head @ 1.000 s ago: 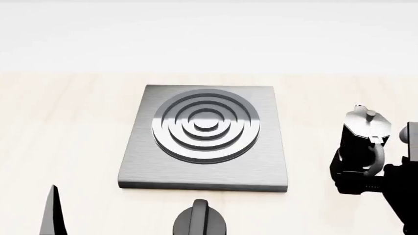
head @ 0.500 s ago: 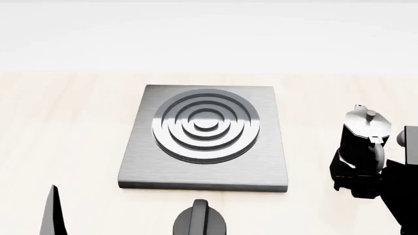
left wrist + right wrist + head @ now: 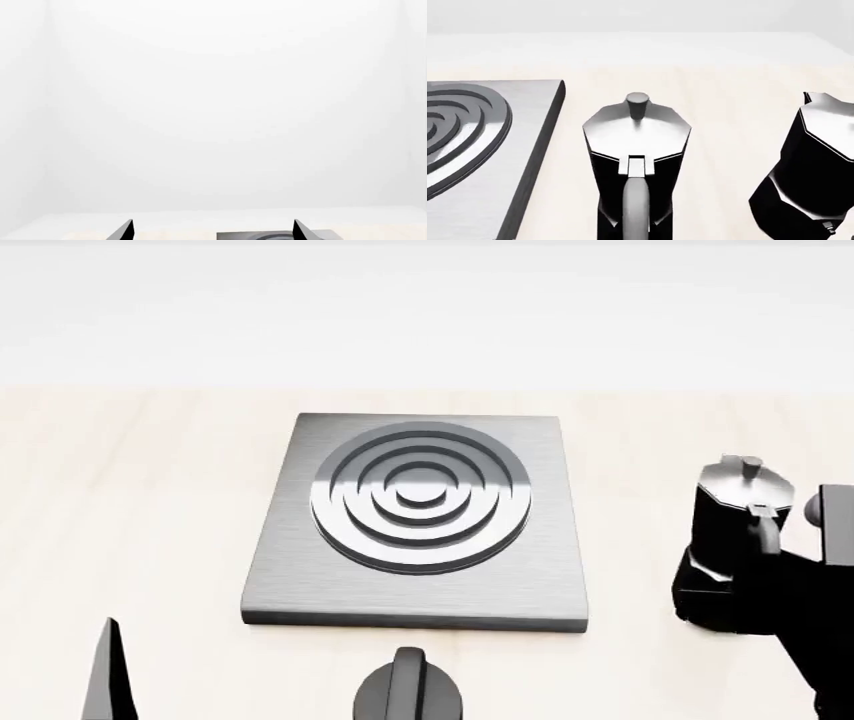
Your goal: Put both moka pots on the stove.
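Observation:
The stove [image 3: 416,520] lies flat in the middle of the table, a grey square plate with ring burner. One moka pot [image 3: 731,510] stands upright on the table to its right. My right gripper [image 3: 747,590] is against the pot's lower body and handle. In the right wrist view the pot [image 3: 637,145] fills the centre, its handle runs down between my jaws [image 3: 636,232], and the fingers sit close in on it. The second moka pot [image 3: 817,170] stands just beyond it, at the head view's right edge [image 3: 838,525]. My left gripper [image 3: 212,232] is open and empty.
A low round black knob [image 3: 407,690] sits on the table in front of the stove's near edge. One left finger [image 3: 107,670] shows at the lower left. The stove's edge [image 3: 540,150] lies close beside the held pot. The pale wooden table [image 3: 134,500] stretches to the left.
My right gripper has moved in over the pot's handle and base. The pot has shifted slightly left and stands straighter. The left arm, stove and knob have not moved.

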### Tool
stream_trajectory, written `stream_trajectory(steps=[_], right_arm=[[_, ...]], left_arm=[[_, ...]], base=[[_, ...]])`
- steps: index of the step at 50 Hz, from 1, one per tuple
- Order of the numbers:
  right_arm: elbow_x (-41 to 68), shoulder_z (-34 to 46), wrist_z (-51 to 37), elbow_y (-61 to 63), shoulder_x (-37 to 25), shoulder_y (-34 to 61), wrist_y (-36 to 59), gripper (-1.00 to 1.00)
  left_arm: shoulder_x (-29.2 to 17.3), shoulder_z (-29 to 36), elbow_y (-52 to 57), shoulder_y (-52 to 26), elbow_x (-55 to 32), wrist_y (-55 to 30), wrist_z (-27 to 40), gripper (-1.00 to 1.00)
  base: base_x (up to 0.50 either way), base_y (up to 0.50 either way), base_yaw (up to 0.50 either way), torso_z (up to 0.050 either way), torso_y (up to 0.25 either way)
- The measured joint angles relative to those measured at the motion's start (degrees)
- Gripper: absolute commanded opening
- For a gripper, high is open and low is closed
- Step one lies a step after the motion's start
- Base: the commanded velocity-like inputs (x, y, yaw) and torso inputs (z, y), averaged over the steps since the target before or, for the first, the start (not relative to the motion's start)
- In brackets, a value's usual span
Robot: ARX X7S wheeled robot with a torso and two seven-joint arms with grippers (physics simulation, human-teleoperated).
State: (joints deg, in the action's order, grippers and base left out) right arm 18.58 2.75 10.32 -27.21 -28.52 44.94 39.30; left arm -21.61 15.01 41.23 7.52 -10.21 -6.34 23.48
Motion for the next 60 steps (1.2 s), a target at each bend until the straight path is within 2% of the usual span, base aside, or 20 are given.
stream_trajectory(steps=[30,45,60], right_arm=[[3.5,0.9,-2.6,24.7,-0.8,1.2,8.8,-1.0],[2.7,2.2,-1.4,27.3,3.4,1.6,-2.6,-1.0],[-0.5,6.0,0.4,15.2,11.7,4.7,-17.8,-1.0]], left_arm=[[-0.5,0.1,0.0,-0.2,-0.4,-0.4,0.6,1.0],[-0.8,0.2,-0.2,-0.3,-0.7,-0.4,0.7,1.0],[-1.3,0.2,-0.5,-0.4,-1.5,-0.5,0.6,1.0]], base=[[0.0,0.0,0.0,0.0,0.001],[0.0,0.0,0.0,0.0,0.001],[0.0,0.0,0.0,0.0,0.001]])
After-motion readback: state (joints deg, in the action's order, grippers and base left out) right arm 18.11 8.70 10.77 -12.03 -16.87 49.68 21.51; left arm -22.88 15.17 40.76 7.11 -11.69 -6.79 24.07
